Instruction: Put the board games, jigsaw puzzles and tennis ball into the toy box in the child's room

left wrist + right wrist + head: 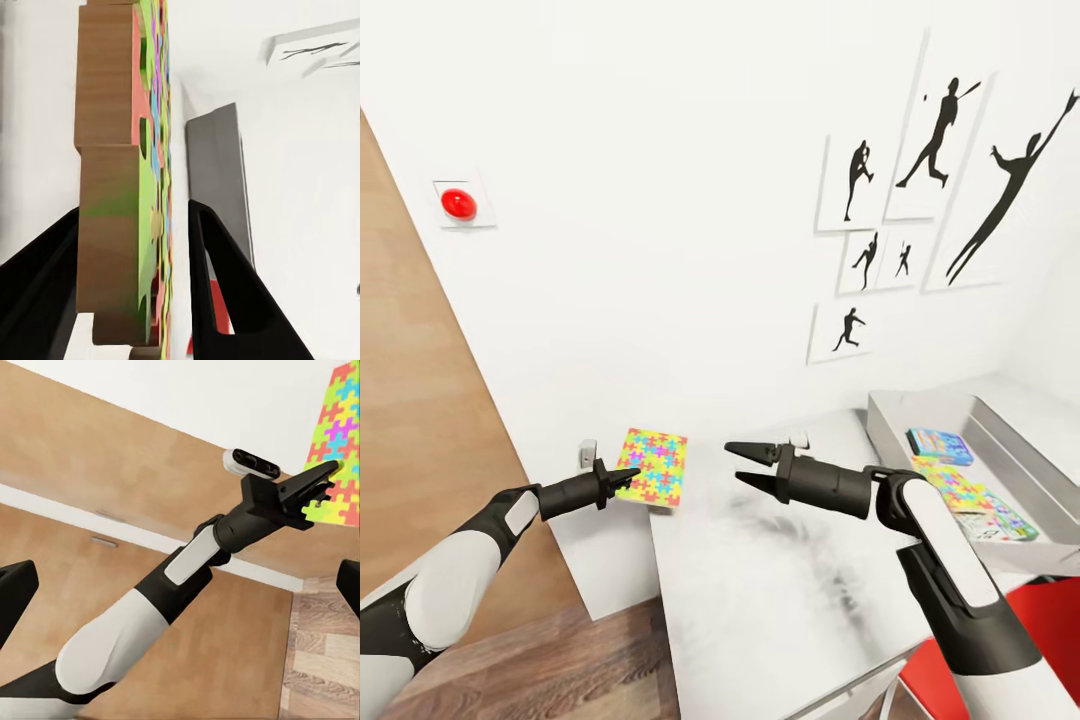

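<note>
The left gripper (628,479) pinches one edge of a jigsaw puzzle (653,467), its two black fingers (217,277) pressed against either face of the thin mat. In the left wrist view the mat (142,187) runs edge-on straight out between the fingers, brown backing on one side and coloured print on the other. The puzzle is held in the air just past the fingertips, beside the far left corner of the table (760,590) and in front of the white wall (660,250).

The right gripper (750,466) hangs over the table top with its fingers spread and nothing between them, its tips pointing toward the held puzzle, near it but apart. In the right wrist view the left arm (172,585) reaches across a brown door (112,457), with the puzzle (337,442) at its tip.

Behind the right gripper, past its wrist, the grey toy box (1000,440) sits on the table. Inside lie a blue board game (940,445), a second jigsaw puzzle (958,488) and another printed box (1000,522). Beyond, black sports silhouette pictures (940,130) hang on the wall.
</note>
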